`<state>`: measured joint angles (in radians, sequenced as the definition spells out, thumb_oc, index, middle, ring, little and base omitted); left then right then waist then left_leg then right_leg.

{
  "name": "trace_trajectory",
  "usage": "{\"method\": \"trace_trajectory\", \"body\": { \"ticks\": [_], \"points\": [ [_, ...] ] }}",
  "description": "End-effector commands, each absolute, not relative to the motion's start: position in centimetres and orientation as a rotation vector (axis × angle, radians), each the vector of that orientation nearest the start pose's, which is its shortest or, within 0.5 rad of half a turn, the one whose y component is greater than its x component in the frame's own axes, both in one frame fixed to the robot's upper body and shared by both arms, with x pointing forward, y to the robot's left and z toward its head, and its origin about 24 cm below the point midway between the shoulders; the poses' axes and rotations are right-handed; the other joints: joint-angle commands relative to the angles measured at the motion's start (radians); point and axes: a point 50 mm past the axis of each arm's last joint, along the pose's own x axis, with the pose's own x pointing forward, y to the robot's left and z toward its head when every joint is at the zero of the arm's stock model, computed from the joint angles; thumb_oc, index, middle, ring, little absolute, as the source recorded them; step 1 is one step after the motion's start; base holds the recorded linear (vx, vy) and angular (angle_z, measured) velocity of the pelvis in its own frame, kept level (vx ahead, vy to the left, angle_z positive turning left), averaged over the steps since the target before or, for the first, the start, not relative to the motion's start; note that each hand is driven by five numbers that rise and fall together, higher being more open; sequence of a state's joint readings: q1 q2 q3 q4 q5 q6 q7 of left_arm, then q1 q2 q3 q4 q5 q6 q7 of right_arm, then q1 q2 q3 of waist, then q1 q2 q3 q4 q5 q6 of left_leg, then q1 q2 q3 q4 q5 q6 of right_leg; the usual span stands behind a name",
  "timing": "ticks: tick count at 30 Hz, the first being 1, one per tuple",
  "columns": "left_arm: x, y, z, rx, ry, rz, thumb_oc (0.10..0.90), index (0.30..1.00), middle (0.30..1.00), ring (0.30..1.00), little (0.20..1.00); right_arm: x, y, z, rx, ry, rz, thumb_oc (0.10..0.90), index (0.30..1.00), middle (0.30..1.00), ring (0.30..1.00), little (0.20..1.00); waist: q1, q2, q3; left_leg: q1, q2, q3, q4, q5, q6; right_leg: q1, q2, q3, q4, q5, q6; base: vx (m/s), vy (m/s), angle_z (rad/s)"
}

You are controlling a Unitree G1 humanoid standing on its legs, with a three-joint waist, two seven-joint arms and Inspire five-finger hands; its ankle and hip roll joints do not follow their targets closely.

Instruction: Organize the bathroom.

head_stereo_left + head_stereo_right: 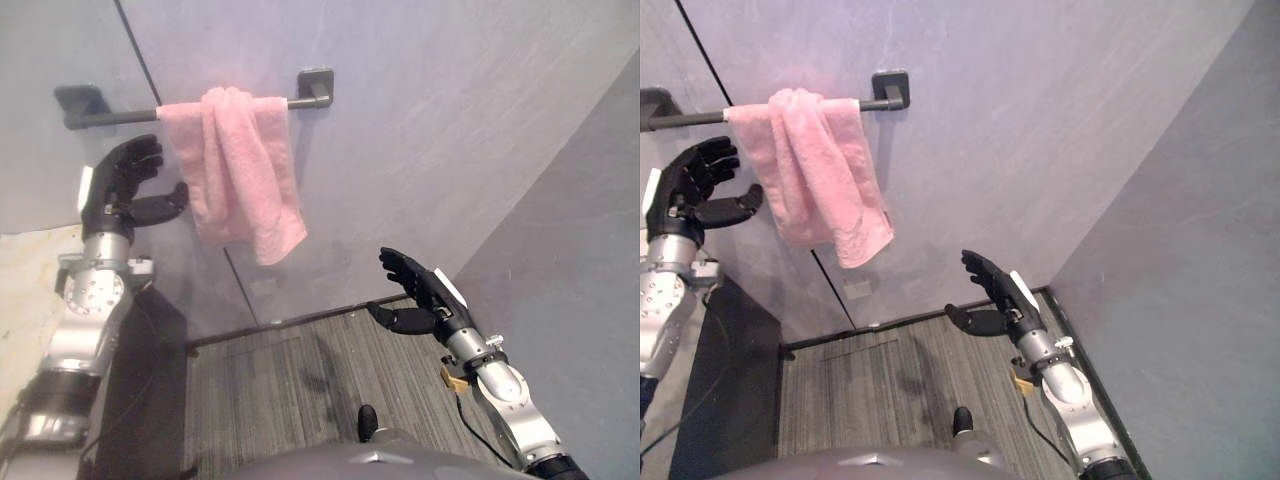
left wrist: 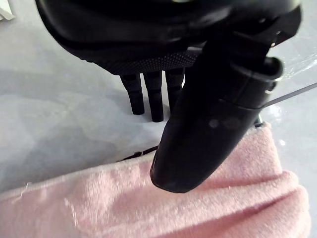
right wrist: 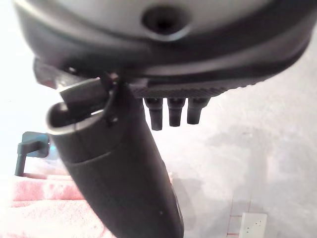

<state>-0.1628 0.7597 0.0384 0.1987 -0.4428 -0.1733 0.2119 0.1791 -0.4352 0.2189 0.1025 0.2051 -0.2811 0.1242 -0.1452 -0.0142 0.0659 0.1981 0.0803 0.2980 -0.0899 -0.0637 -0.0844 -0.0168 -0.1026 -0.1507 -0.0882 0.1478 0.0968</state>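
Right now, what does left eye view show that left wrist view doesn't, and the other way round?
Left eye view alone: the whole towel bar with both wall brackets, the towel's hanging length, the right hand open and well above the floor. Left wrist view alone: a close look past the left hand, its thumb just above the cloth, not gripping it. Both: the pink towel draped on the bar, the grey wall, the open left hand.
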Motion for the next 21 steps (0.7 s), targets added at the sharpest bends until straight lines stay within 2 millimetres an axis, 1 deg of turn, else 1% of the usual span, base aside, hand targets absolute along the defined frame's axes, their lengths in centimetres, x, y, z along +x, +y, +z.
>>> {"method": "trace_trajectory", "body": {
  "ticks": [1, 3, 7, 8, 9, 10, 11, 17, 21],
  "points": [
    [29.7, 30.9, 20.7, 0.299, -0.529, 0.312, 0.477, 0.415, 0.415, 0.415, 0.415, 23.3, -19.2, 6.7, -0.215, -0.259, 0.327, 0.800, 0.900, 0.900, 0.900, 0.900, -0.067, 0.066, -0.037, -0.013, -0.016, 0.019, 0.008, 0.007, 0.029, 0.093, -0.046, -0.029, 0.069, -0.169, 0.134, 0.00, 0.005, -0.04],
    [29.7, 31.1, 20.7, 0.288, -0.533, 0.313, 0.400, 0.300, 0.300, 0.300, 0.300, 23.2, -19.1, 7.0, -0.220, -0.274, 0.336, 0.800, 0.900, 0.900, 0.900, 0.900, -0.067, 0.067, -0.037, -0.015, -0.017, 0.018, 0.008, 0.008, 0.029, 0.093, -0.045, -0.029, 0.069, -0.170, 0.133, 0.00, 0.000, 0.00],
    [29.8, 30.6, 20.2, 0.267, -0.524, 0.286, 0.400, 0.300, 0.300, 0.300, 0.300, 23.5, -18.9, 7.4, -0.227, -0.303, 0.338, 0.800, 0.900, 0.900, 0.900, 0.900, -0.059, 0.065, -0.037, -0.014, -0.018, 0.014, 0.008, 0.008, 0.029, 0.096, -0.046, -0.034, 0.070, -0.171, 0.131, 0.00, -0.002, -0.03],
    [30.0, 30.1, 19.9, 0.253, -0.519, 0.255, 0.445, 0.368, 0.368, 0.368, 0.368, 23.9, -18.8, 7.8, -0.230, -0.326, 0.332, 0.800, 0.900, 0.900, 0.900, 0.900, -0.051, 0.062, -0.038, -0.014, -0.018, 0.010, 0.008, 0.008, 0.028, 0.098, -0.046, -0.039, 0.071, -0.171, 0.130, -0.01, -0.009, -0.05],
    [30.0, 30.1, 19.9, 0.253, -0.519, 0.255, 0.445, 0.368, 0.368, 0.368, 0.368, 23.9, -18.8, 7.8, -0.230, -0.326, 0.332, 0.800, 0.900, 0.900, 0.900, 0.900, -0.051, 0.062, -0.038, -0.014, -0.018, 0.010, 0.008, 0.008, 0.028, 0.098, -0.046, -0.039, 0.071, -0.171, 0.130, 0.00, 0.000, 0.00],
    [30.0, 30.1, 19.9, 0.252, -0.517, 0.253, 0.541, 0.512, 0.512, 0.512, 0.512, 24.0, -18.8, 7.9, -0.230, -0.329, 0.331, 0.800, 0.900, 0.900, 0.900, 0.900, -0.050, 0.062, -0.037, -0.015, -0.018, 0.009, 0.009, 0.008, 0.028, 0.098, -0.046, -0.040, 0.072, -0.172, 0.130, 0.00, 0.000, 0.00],
    [30.1, 29.6, 19.5, 0.234, -0.504, 0.239, 0.800, 0.900, 0.900, 0.900, 0.900, 24.3, -18.6, 8.2, -0.231, -0.338, 0.325, 0.800, 0.900, 0.900, 0.900, 0.900, -0.042, 0.061, -0.039, -0.015, -0.019, 0.003, 0.008, 0.007, 0.029, 0.100, -0.045, -0.041, 0.075, -0.175, 0.129, 0.00, 0.000, 0.00],
    [29.7, 28.9, 18.5, 0.234, -0.477, 0.234, 0.800, 0.900, 0.900, 0.900, 0.900, 24.5, -18.1, 8.0, -0.222, -0.329, 0.329, 0.800, 0.900, 0.900, 0.900, 0.900, -0.025, 0.058, -0.039, -0.015, -0.020, -0.006, 0.011, 0.006, 0.029, 0.106, -0.046, -0.051, 0.075, -0.178, 0.127, 0.00, -0.001, 0.01],
    [29.4, 29.0, 18.3, 0.236, -0.462, 0.234, 0.800, 0.900, 0.900, 0.900, 0.900, 24.4, -17.9, 7.7, -0.220, -0.317, 0.328, 0.800, 0.900, 0.900, 0.900, 0.900, -0.019, 0.056, -0.037, -0.015, -0.019, -0.009, 0.012, 0.008, 0.029, 0.107, -0.046, -0.054, 0.074, -0.177, 0.126, 0.00, 0.000, 0.00]
  ]
}}
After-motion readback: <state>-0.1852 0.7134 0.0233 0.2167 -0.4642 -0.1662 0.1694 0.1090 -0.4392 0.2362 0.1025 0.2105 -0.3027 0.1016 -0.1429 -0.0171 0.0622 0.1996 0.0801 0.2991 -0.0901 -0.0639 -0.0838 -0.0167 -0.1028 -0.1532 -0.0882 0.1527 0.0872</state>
